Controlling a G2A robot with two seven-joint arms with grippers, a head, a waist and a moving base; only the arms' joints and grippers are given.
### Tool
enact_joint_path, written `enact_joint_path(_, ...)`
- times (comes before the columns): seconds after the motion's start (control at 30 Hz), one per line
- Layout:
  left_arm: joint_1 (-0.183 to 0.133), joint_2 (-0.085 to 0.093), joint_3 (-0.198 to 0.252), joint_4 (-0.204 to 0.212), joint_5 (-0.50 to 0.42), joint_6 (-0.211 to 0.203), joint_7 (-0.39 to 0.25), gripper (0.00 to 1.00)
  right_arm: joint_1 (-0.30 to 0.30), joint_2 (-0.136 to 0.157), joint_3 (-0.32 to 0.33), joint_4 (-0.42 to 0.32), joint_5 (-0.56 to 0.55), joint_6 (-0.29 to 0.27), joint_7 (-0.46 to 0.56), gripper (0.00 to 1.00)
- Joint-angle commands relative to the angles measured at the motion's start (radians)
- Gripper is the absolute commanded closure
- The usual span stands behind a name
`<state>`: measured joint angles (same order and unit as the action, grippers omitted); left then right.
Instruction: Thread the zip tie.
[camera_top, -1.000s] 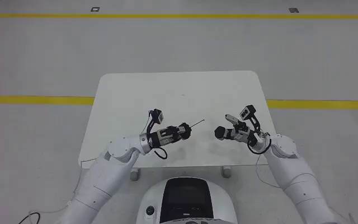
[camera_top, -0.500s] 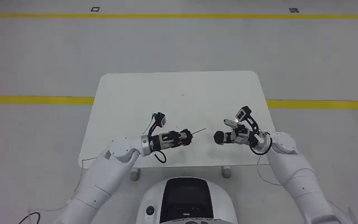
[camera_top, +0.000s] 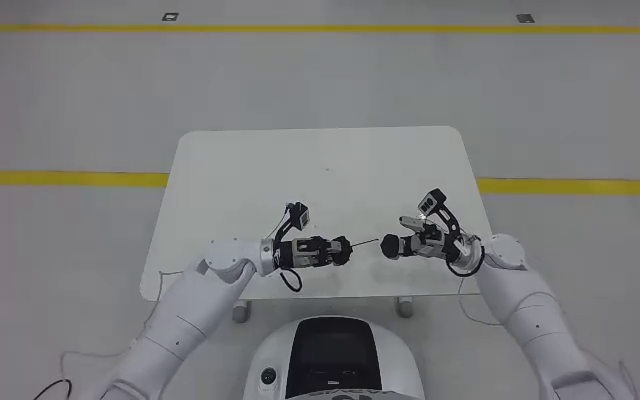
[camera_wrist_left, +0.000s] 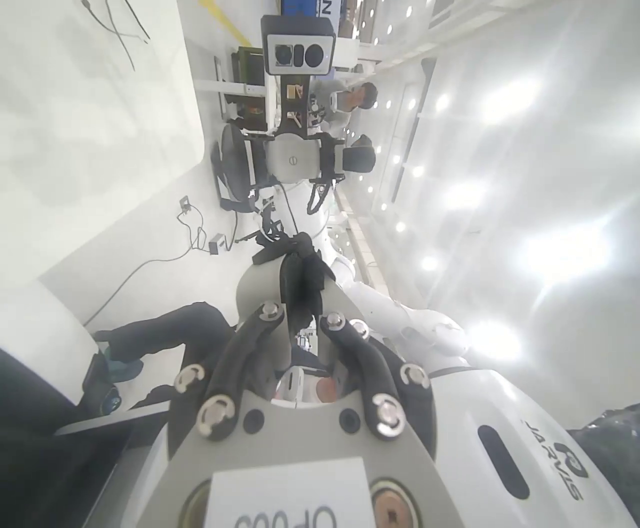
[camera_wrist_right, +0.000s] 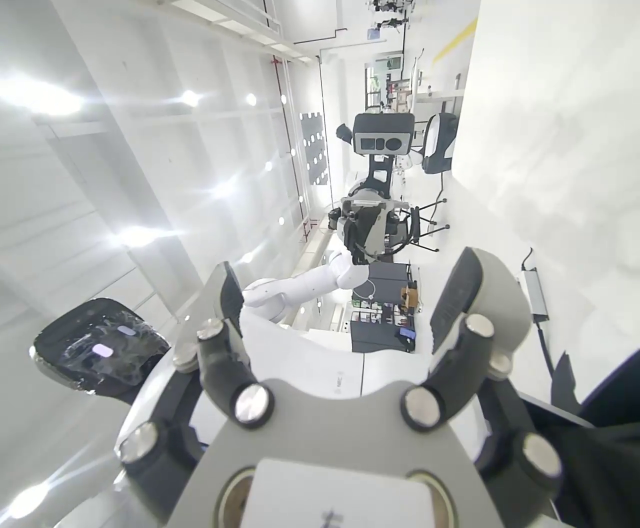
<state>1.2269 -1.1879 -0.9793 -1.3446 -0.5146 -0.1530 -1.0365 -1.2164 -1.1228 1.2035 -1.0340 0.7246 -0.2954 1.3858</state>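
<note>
Grey floor (camera_top: 90, 100) with a yellow tape stripe (camera_top: 80, 178) running behind the white rounded counter (camera_top: 300, 165). Both arms hang over the counter's near edge, tips facing each other. The left end effector (camera_top: 341, 250) is clamped shut on the thin black plastic zip tie (camera_top: 364, 243), which sticks straight out ahead of it toward the right end effector (camera_top: 388, 246). That one's fingers are spread wide, and the tie's free tip sits just in front of them. Can't tell if it touches.
</note>
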Motion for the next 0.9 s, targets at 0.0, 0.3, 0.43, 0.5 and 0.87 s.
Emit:
enact_joint_path(0.0, 0.003, -0.001, 0.006, -0.008, 0.0, 0.004, 0.01, 1.0, -0.009, -0.001, -0.007, -0.016, -0.031, -0.009, -0.044, 0.0)
enact_joint_path(0.3, -0.008, 0.002, 0.019, -0.004, -0.018, 0.006, -0.021, 1.0, -0.01, -0.002, -0.023, -0.016, -0.058, -0.016, -0.037, 0.0)
enact_joint_path(0.43, -0.001, 0.0, 0.025, -0.012, -0.025, 0.01, 0.0, 1.0, -0.014, -0.002, -0.025, -0.026, -0.067, -0.015, -0.051, 0.0)
enact_joint_path(0.5, -0.001, 0.001, 0.03, -0.015, -0.043, 0.018, -0.017, 1.0, -0.02, 0.001, -0.016, -0.034, -0.084, -0.016, -0.077, 0.0)
enact_joint_path(0.87, -0.011, 0.007, 0.033, -0.006, -0.071, 0.022, -0.071, 1.0, -0.031, 0.014, 0.005, -0.055, -0.069, -0.039, 0.004, 0.0)
